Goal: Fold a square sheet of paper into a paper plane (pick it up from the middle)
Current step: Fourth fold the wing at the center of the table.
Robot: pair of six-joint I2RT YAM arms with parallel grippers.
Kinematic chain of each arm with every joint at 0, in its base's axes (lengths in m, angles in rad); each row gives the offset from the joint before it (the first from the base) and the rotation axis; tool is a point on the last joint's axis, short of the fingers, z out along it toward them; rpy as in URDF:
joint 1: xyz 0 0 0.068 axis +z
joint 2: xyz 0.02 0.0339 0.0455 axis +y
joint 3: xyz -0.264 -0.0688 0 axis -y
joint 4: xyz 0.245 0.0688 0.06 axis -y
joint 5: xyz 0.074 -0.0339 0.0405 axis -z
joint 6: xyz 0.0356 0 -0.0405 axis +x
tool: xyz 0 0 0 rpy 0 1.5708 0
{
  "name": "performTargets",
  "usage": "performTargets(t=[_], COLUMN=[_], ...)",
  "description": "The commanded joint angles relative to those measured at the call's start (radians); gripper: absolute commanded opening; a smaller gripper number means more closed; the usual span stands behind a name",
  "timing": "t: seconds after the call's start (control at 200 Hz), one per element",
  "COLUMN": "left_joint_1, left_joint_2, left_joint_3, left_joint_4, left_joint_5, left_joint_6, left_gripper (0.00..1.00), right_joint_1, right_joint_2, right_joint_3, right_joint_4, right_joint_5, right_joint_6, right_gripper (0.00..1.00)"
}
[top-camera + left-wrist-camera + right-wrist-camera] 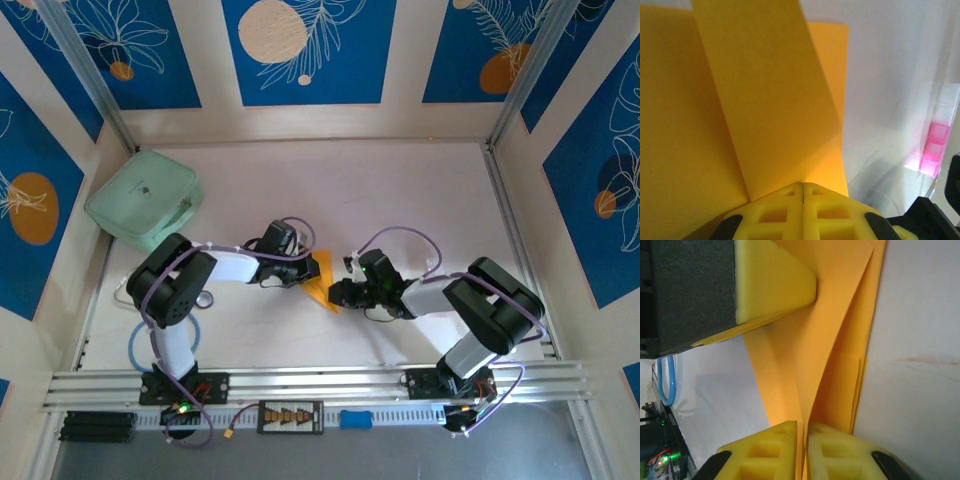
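- Right now the paper (322, 282) lies mid-table between my two grippers. It is partly folded and narrows to a point on the side nearest my bases.
- Seen from my left wrist, one flap of the paper (765, 100) stands up off the flat layer behind it.
- My left gripper (803, 192) has its fingers pressed together on the paper, and the flap runs behind their closed tips.
- My right gripper (802, 440) has its fingers almost together, and a fold of the paper runs into the thin slit between them. I take that as a light pinch.
- I judge the step in hand to be setting a crease. One gripper should anchor firmly while the other draws along the fold line under low tension, so the thin sheet neither buckles nor tears.
- The layer edges (860, 365) look slightly staggered, so I would line them up before pressing down.
- My grippers are very near each other, so any sideways move risks a knock.
- Bare table (400, 190) opens away from me and to the right.
- The green case (145, 197) sits well apart in the far left corner, and a pink block (935, 147) is near the paper but not touching it.
- The metal rail (320, 378) limits how far I can pull back.
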Motion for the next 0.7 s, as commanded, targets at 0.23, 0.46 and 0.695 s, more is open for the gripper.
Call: performTargets(t=[0.23,0.46,0.695], left_joint_1=[0.001,0.000,0.002], left_joint_2=[0.036,0.038,0.035], left_joint_3=[0.004,0.003,-0.001], left_joint_4=[-0.080,-0.078,-0.080], left_joint_5=[-0.023,-0.022,-0.029], left_joint_6=[0.030,0.028,0.024], left_gripper=[0.04,0.03,0.03], right_joint_1=[0.002,0.002,0.001], right_joint_2=[-0.072,-0.065,-0.057], right_joint_3=[-0.014,-0.030,-0.049], right_joint_4=[-0.157,-0.168,-0.182], right_joint_5=[-0.064,-0.073,-0.079], right_joint_6=[0.028,0.032,0.043], right_gripper=[0.15,0.11,0.10])
